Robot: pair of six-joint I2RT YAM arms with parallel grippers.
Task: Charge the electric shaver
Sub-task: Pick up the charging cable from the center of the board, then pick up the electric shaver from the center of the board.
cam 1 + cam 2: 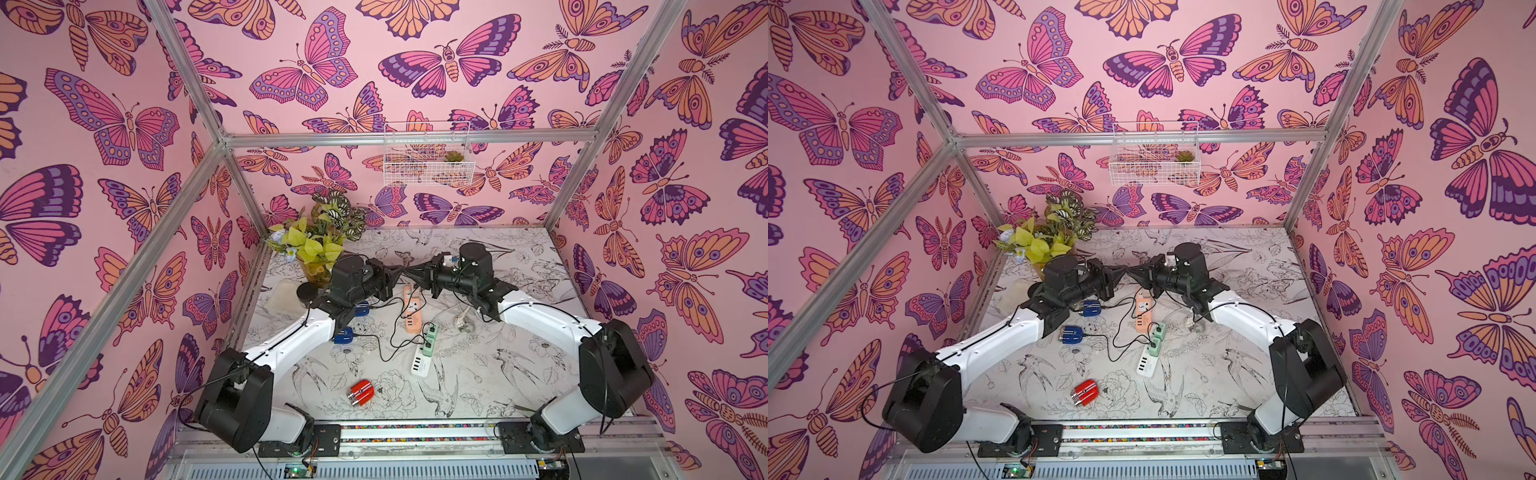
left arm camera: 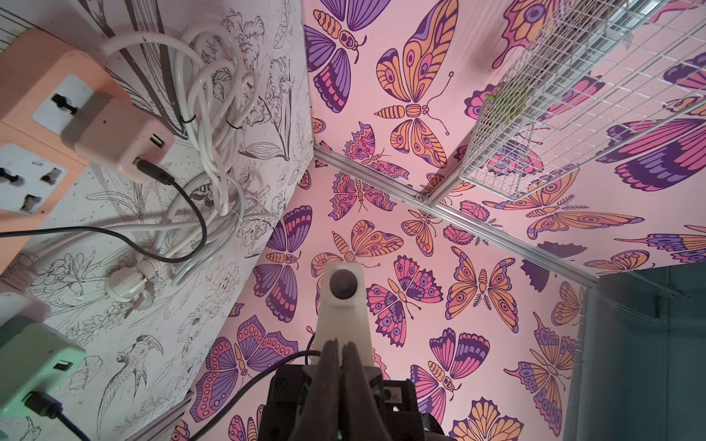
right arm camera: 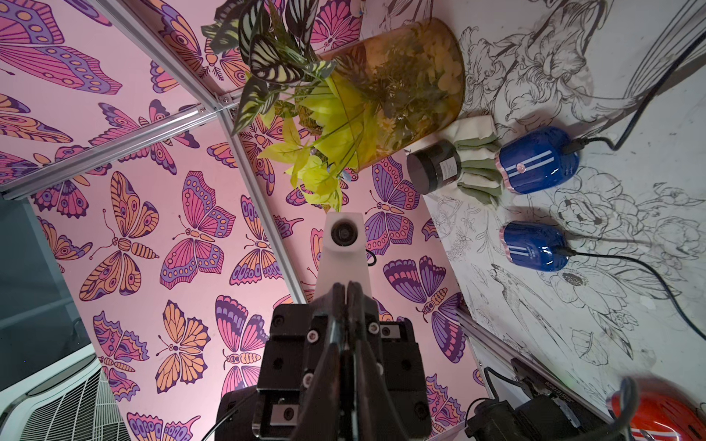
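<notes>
Resting flat: red white-striped shaver (image 1: 361,392) | left claw (image 2: 341,347), right claw (image 3: 347,287) both pinched closed

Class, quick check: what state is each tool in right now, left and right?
Left tool: closed, nothing seen held.
Right tool: closed, nothing seen held.

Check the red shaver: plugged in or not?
Not plugged in. In both top views the red shaver lies on the table with no cable reaching it.
</notes>
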